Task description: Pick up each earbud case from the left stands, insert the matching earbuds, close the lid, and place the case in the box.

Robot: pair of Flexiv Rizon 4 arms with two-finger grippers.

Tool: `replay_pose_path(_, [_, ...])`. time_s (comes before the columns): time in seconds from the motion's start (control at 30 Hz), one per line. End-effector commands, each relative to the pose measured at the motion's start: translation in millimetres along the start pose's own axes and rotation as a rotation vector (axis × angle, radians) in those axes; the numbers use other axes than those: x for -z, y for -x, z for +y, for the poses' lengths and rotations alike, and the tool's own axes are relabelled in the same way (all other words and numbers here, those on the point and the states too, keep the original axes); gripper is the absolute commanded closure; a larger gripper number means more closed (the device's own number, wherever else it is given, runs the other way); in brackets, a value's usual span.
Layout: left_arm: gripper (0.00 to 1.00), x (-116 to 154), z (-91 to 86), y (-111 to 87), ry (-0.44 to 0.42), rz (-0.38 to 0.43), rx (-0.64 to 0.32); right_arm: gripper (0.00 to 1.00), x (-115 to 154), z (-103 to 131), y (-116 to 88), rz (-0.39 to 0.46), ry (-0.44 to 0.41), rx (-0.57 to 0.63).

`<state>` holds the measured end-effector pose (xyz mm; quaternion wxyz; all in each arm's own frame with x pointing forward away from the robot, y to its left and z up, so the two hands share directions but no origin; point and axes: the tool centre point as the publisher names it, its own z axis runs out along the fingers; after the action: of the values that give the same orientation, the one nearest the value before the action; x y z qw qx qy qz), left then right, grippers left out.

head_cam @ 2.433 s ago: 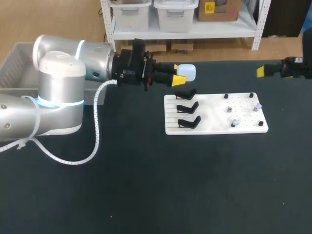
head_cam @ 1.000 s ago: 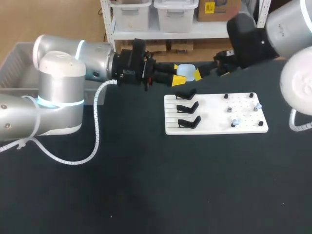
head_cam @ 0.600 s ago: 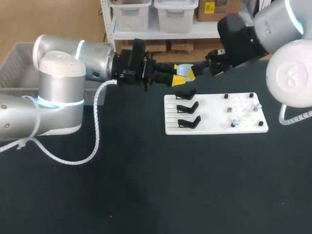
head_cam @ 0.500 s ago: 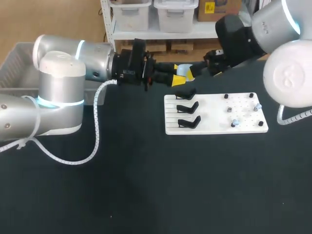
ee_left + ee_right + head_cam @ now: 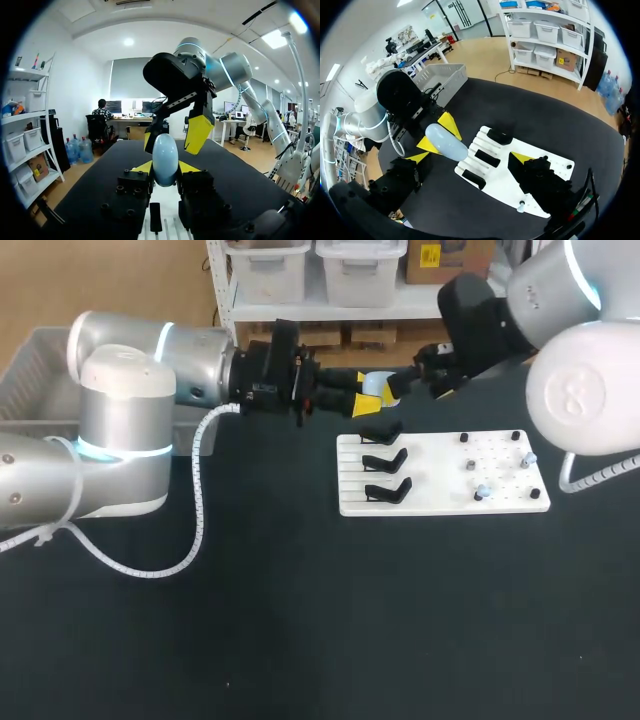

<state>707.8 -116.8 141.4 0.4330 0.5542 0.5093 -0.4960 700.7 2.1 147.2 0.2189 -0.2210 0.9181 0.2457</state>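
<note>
**Inspecting the Work Area: Findings at This Moment**

We find the left arm entering from the left of the head view. Its left gripper (image 5: 365,391) pinches the pale blue earbud case (image 5: 373,383) between both yellow tips, in the upper middle of the frame. The left wrist view confirms the grip: the case stands upright between the tips, touched from two sides, and its lid appears closed.

The right arm enters from the upper right. The right gripper (image 5: 469,158) has its fingers spread wide. In its own wrist view the case lies ahead of and between them, nearer one finger; we cannot tell whether that finger touches it.

Just below the case in the head view, a white board (image 5: 440,498) lies flat on the black table (image 5: 300,620), right of centre. Three black stands (image 5: 385,459) sit in a column on the board's left part. Small pale earbuds (image 5: 482,491) sit among pegs on its right part, too small to detail. A grey box (image 5: 30,360) sits at the upper left edge, behind the left arm.
</note>
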Motion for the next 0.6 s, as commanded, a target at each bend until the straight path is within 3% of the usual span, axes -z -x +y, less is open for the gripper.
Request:
replay_pose_path(0.03, [1.00,-0.1,1.1,-0.1,-0.002,0.002,0.001,0.00,-2.4,-0.5,2.9,0.004,-0.002,-0.002])
replay_pose_path(0.6, [1.00,-0.1,1.1,-0.1,-0.002,0.002,0.001,0.00,-0.4,-5.4,12.9,-0.003,-0.035,-0.011])
